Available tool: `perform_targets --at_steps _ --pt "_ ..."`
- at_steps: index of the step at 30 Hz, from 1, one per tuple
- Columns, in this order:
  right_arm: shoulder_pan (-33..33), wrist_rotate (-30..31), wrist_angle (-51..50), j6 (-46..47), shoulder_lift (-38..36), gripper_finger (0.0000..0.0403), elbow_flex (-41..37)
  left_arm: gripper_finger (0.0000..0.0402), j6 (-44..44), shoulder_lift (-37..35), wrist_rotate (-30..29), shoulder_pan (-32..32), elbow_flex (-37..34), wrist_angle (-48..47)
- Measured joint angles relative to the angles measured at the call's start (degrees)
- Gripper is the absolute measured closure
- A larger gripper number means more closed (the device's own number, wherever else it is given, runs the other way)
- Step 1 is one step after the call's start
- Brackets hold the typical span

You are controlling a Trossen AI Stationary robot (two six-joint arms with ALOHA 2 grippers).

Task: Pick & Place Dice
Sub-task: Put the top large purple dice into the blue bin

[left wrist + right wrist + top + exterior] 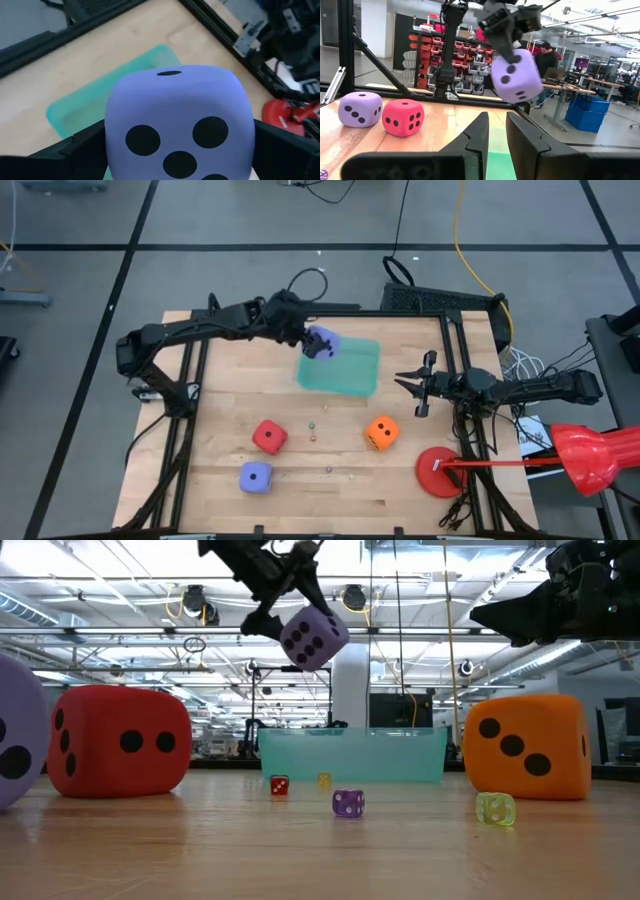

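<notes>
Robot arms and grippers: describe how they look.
Both are slim black jointed arms. The left gripper is black, with dark flat-sided fingers. The right gripper shows two thin black prongs from above; its fingers are dark, angular and wedge-shaped. Cables trail beside the right arm's base.

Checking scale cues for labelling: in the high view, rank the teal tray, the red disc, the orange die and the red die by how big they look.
1. Teal tray, clearly largest.
2. Red disc.
3. Orange die and red die: they look alike, so no ranking between them.
</notes>
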Motion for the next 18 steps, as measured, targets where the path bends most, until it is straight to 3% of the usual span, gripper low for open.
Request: perform_targets --at_steps 13,18 --pt "0.0 0.0 -0.2 0.0 0.0 0.0344 0.0 0.0007 12.3 17.7 0.0 0.1 10.5 -9.6" --pt "0.0 0.0 -0.2 0.0 0.0 0.0344 0.0 0.0007 24.7 19.8 0.1 -1.2 10.5 -9.7"
